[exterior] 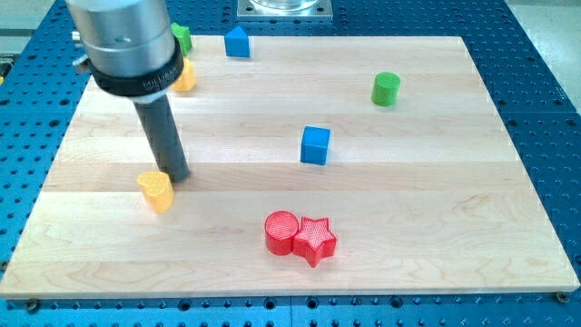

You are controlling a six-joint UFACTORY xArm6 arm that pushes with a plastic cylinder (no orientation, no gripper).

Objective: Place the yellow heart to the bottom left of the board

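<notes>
Down at the view's left, the yellow heart [156,191] sits on the wooden board [436,227], a little above the bottom edge. My tip [178,175] touches its upper right side; it is a bare rod holding nothing. Toward the bottom middle a red cylinder [280,232] touches a red star [314,240]. A blue cube [315,145] stands near the centre, a green cylinder [386,89] at upper right.
</notes>
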